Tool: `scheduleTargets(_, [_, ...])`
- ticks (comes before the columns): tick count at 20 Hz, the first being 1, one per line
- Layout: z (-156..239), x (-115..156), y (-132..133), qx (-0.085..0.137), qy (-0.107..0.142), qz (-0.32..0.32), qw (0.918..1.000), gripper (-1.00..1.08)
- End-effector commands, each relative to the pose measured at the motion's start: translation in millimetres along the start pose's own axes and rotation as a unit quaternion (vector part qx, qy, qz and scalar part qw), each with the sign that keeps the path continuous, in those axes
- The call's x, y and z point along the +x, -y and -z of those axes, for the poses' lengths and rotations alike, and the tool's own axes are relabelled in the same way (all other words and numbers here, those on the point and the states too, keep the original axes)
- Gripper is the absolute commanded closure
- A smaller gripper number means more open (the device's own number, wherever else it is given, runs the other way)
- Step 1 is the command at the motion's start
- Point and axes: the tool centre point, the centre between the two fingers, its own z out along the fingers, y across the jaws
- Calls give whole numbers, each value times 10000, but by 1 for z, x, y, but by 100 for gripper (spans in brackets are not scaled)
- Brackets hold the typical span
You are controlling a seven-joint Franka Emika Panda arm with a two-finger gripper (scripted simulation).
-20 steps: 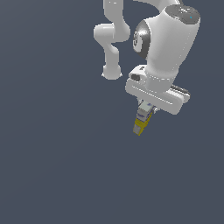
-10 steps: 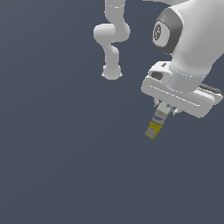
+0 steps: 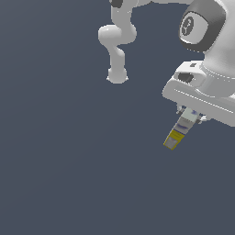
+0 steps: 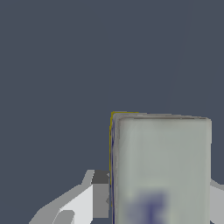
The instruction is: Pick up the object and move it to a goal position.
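Yellow-based carton point(image 3: 177, 133), likely light, stiff and crushable, hangs tilted, pincer point(image 3: 189, 114) closed on its white-grey upper end, well placed.

The carton point(image 3: 179, 132) is yellow in its lower part and white-grey above, with a blurred bluish-violet print; in the wrist view point(image 4: 161, 168) a thin yellow edge shows. The hand point(image 3: 189, 114) is white with grey shading, the arm point(image 3: 209, 41) white with a dark grey round cap. The ground point(image 3: 69, 160) is plain dark slate blue.
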Motion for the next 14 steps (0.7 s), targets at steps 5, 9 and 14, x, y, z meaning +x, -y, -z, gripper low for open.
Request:
scheduleTargets(5, [8,0,15,-2,-1,-2,10000,108])
scheduleTargets(9, [10,0,20,-2,-1,0,10000,108])
scheduleTargets(14, [11,0,22,-2,-1,0,10000,108])
